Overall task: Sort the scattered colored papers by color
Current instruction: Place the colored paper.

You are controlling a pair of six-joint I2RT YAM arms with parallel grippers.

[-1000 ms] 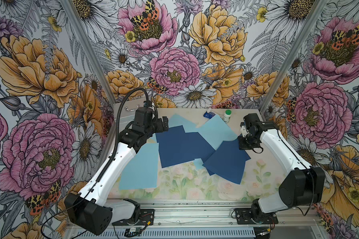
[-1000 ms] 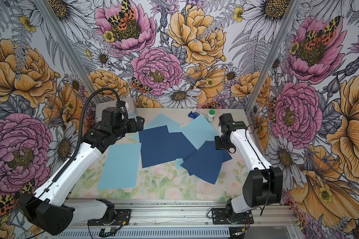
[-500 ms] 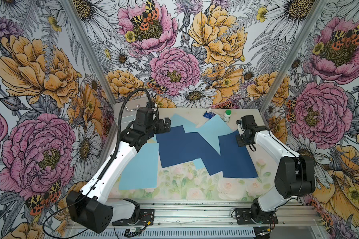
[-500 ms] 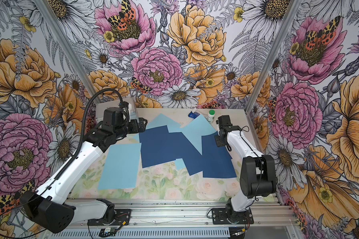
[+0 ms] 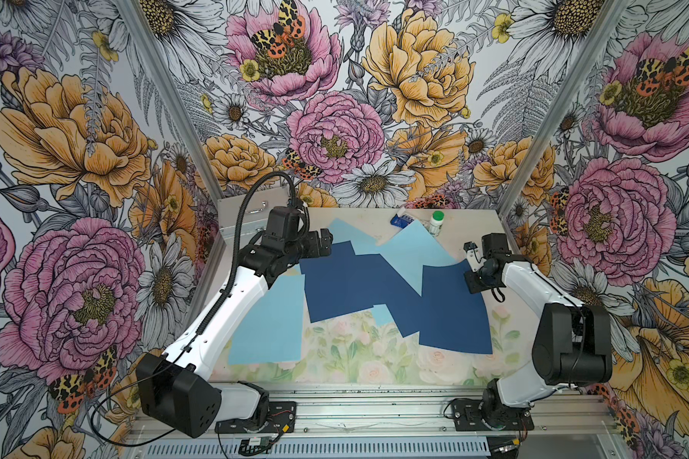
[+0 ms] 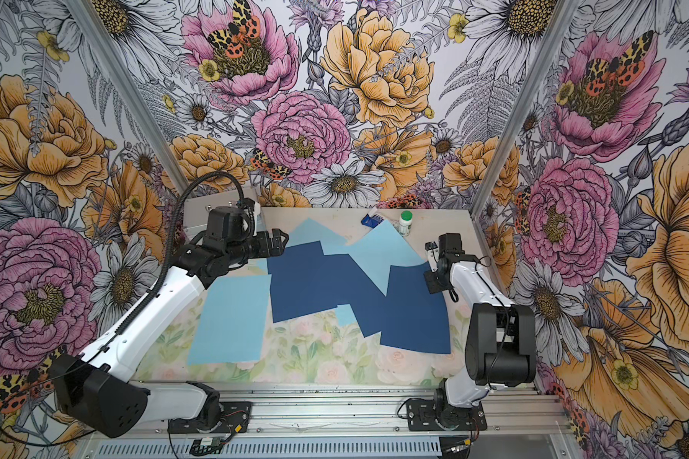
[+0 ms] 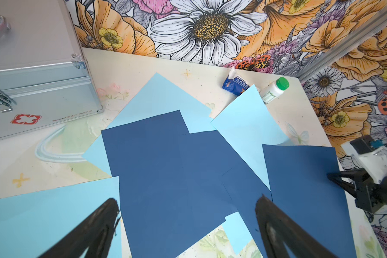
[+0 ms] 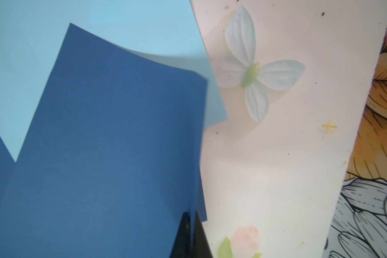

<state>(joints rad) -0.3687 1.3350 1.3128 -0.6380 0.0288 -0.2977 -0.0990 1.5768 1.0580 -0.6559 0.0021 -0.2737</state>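
Swung square beside the navy pile since earlier: navy sheet (image 5: pixel 452 308), edge pinched in clenched right gripper (image 8: pixel 191 220) for stacking by colour; left gripper (image 7: pixel 186 211) released, hovering.

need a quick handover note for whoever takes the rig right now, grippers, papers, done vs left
Right gripper: jaws shut on the edge of the dark navy sheet on the right side of the mat; its far edge curls up.
Left gripper: jaws wide open, empty, above the navy sheets in the middle.
Papers: one light blue sheet lies nearly alone at front left; other light blue sheets at the back are partly under navy ones.
Done: no tidy piles yet.
Left: set the held navy sheet down, gather navy together, pull the light blue ones out and stack them.
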